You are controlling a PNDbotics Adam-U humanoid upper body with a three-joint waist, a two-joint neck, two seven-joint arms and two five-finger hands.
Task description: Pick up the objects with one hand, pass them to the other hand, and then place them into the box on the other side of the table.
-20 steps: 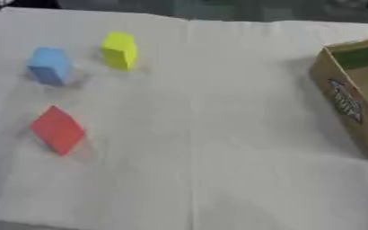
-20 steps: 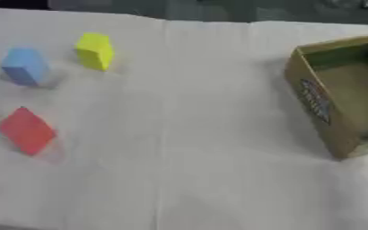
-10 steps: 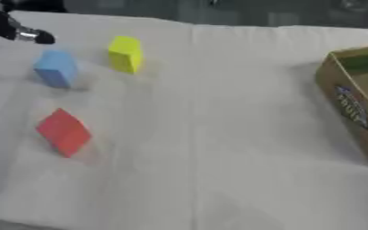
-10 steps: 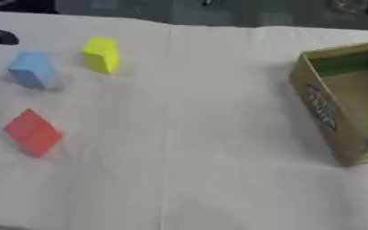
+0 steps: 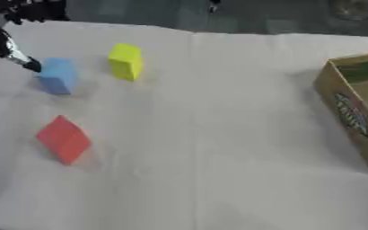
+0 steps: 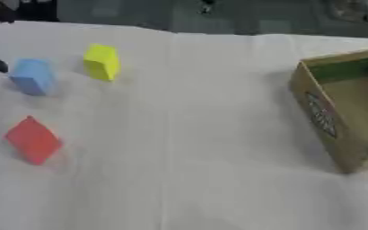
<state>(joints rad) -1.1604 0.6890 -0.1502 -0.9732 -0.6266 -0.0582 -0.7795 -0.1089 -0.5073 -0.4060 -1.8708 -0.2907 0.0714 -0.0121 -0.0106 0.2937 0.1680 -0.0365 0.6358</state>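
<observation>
Three blocks on the left half of a white cloth-covered table (image 5: 218, 134): blue block (image 5: 58, 75) farthest left, yellow block (image 5: 126, 61) just right of it and a little farther back, red block (image 5: 63, 139) nearer the front edge, tilted on a corner, well apart from the other two. At the upper left, left hand (image 5: 6, 42) reaching in, one dark fingertip just beside the blue block's left face, maybe touching; whether spread or curled, cannot tell. On the far right, open cardboard box (image 6: 336, 112), printed label on its side wall, well apart from all blocks.
</observation>
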